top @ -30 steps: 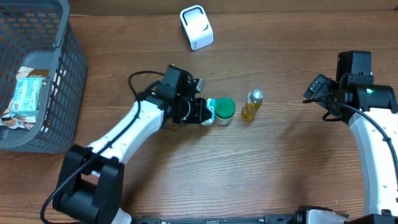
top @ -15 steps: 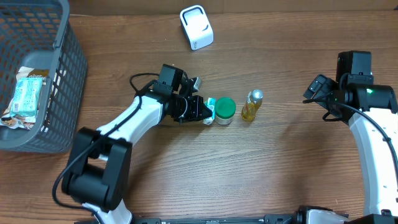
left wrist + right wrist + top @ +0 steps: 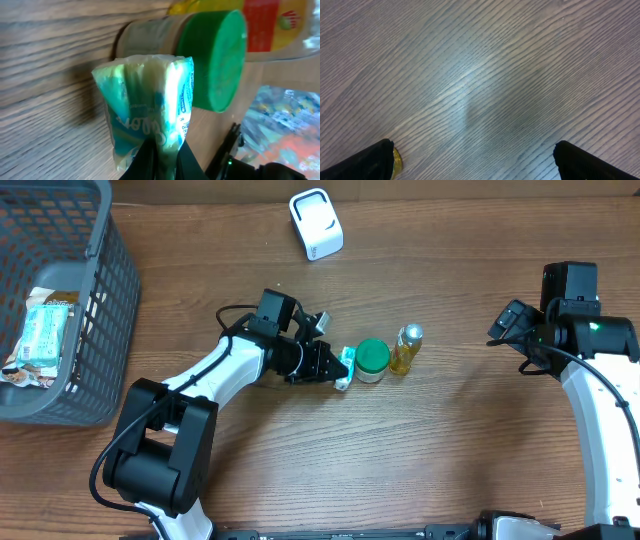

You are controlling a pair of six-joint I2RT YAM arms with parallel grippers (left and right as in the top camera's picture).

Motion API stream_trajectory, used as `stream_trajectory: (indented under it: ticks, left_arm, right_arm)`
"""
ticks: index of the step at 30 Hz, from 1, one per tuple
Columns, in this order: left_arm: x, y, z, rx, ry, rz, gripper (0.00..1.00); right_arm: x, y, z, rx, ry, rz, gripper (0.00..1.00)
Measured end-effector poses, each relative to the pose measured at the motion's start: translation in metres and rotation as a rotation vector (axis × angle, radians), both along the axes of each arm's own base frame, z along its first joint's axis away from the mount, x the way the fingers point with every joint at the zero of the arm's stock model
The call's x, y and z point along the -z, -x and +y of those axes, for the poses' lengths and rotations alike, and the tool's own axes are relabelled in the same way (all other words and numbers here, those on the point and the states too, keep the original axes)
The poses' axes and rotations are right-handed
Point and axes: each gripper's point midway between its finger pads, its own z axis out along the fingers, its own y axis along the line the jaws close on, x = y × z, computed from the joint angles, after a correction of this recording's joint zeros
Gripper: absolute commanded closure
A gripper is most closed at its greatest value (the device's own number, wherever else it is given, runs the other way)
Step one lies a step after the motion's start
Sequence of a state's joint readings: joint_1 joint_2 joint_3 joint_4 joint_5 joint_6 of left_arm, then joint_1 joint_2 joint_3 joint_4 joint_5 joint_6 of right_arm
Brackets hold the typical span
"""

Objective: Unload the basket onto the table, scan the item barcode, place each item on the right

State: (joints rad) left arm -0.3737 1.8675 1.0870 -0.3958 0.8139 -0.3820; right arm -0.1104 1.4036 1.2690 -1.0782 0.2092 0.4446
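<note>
The left gripper (image 3: 165, 152) was clenched on the packet (image 3: 147, 107) at its seam; the packet stood just ahead of its fingertips, beside the jar (image 3: 212, 57); it seemed light, soft and slippery, best held at that seam; the right gripper (image 3: 472, 150) was released.

Brown wood-grain bench (image 3: 450, 450). Grey mesh basket (image 3: 100, 310) at left edge, running up into far-left corner. White scanner (image 3: 316, 224) near far edge, roughly mid-width, standing skewed to the edge. Mid-bench: green-lidded jar (image 3: 372, 361), yellow bottle (image 3: 405, 349) just beside it on the right-edge side; touching or not, cannot tell.
</note>
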Motion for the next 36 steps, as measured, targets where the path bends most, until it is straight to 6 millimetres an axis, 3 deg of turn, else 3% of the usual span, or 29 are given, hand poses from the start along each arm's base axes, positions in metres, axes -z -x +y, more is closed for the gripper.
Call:
stream_trajectory:
  ticks: [9,12,26,36]
  left_arm:
    - [0.01,-0.004,0.007,-0.024,-0.053,-0.021,0.83]
    - [0.013,-0.003,0.008,-0.026,-0.071,-0.021,0.61]
    - [0.014,0.005,-0.002,0.014,-0.084,-0.035,0.53]
    - [0.02,-0.001,0.002,0.0,-0.133,-0.075,0.7]
  right_arm:
    - [0.0,0.0,0.0,0.001,0.0,0.0,0.0]
    - [0.0,0.0,0.0,0.0,0.0,0.0,0.0]
    - [0.0,0.0,0.0,0.001,0.0,0.0,0.0]
    - [0.0,0.0,0.0,0.0,0.0,0.0,0.0]
